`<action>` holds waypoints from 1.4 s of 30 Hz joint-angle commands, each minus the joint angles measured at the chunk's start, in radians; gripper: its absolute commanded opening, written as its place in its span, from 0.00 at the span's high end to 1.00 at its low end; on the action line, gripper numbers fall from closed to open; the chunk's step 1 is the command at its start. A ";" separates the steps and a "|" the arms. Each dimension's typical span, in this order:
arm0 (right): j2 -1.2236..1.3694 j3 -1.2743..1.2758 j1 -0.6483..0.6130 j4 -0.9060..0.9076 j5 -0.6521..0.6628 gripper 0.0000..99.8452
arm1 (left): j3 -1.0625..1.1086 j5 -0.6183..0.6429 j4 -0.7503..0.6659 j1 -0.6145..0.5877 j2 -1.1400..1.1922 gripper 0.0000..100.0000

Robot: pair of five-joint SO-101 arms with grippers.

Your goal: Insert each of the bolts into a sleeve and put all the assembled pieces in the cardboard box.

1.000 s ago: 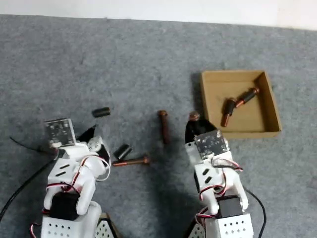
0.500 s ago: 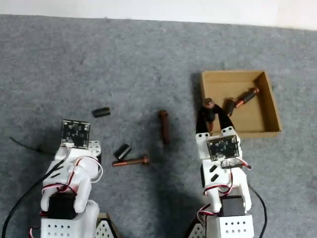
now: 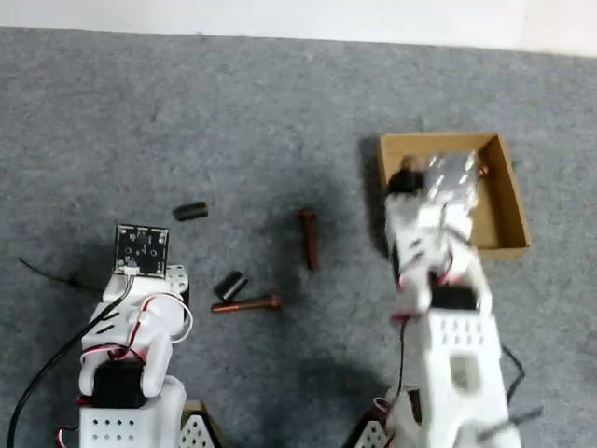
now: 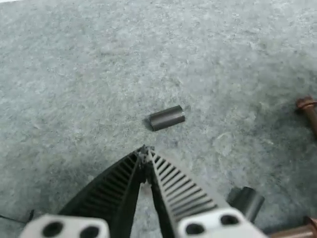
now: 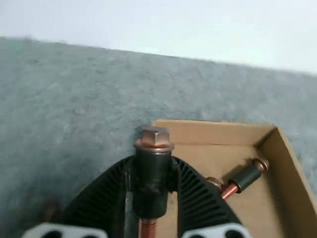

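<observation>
A bench covered in coarse grey felt [image 3: 280, 112] is stretching across the whole scene. A plain white wall [image 3: 280, 13] is running along its far edge. A thin black cable [image 3: 42, 272] is lying on the felt toward the left side.

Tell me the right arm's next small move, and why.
Probably ease a little farther forward over the box before letting go. The right gripper is shut on an assembled piece, bolt head up. The right wrist view shows the box floor just ahead of it, not yet clearly beneath it.
</observation>
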 commanded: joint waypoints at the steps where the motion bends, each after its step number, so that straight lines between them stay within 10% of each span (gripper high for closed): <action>1: 0.234 -0.231 0.058 -0.021 -0.084 1.00 | 0.001 -0.008 -0.041 -0.012 -0.012 0.99; 14: 0.727 -0.458 0.110 -0.021 -0.186 0.99 | -0.004 -0.008 -0.043 -0.007 -0.012 0.99; 23: 0.728 -0.452 0.065 -0.016 -0.186 0.82 | -0.005 -0.008 -0.043 -0.007 -0.012 0.99; 42: 0.302 -0.179 -0.137 0.025 -0.184 0.82 | -0.008 -0.008 -0.043 -0.012 -0.012 0.99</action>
